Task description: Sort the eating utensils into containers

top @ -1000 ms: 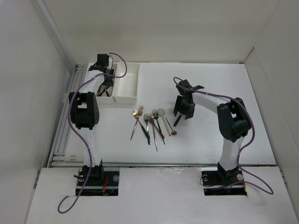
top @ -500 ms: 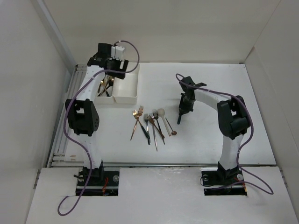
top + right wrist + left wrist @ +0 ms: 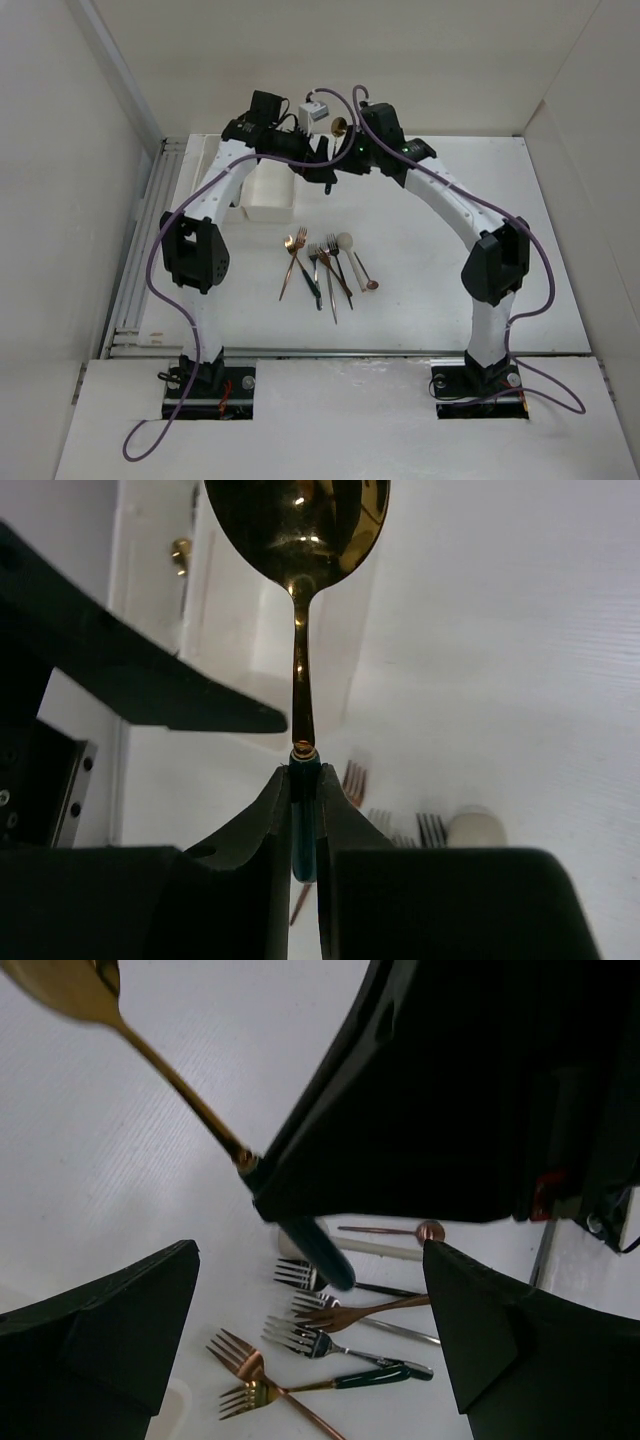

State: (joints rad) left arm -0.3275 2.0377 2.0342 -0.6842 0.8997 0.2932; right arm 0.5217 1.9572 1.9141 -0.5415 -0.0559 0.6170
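Gold spoon (image 3: 296, 520): it has a dark green handle and is held up in the air over the far middle of the table (image 3: 440, 250). Its bowl points away from the right fingers, and only the dark handle is gripped.
Right gripper (image 3: 303, 780): the jaws are pressed together on the spoon's green handle, just below the point where the gold neck begins. The right arm arches over from the right side to the far centre.
Left gripper (image 3: 308, 1258): the jaws stand wide apart and hold nothing. It is raised at the far centre, close beside the right gripper. In the left wrist view the spoon's handle end shows in the gap between the two fingers and touches neither.
Loose utensils (image 3: 325, 265): a small cluster lies flat on the table, nearer than both grippers and about midway between the two arm bases. It includes a copper fork (image 3: 291, 268) on the left, several silver forks, a dark-handled fork (image 3: 368, 1375) and a small copper spoon (image 3: 372, 284) on the right.
White bin (image 3: 272, 203): it sits at the far left of the table, to the left of the raised spoon and partly hidden by the left arm. Its right compartment is empty, and a gold utensil shows in the left one.
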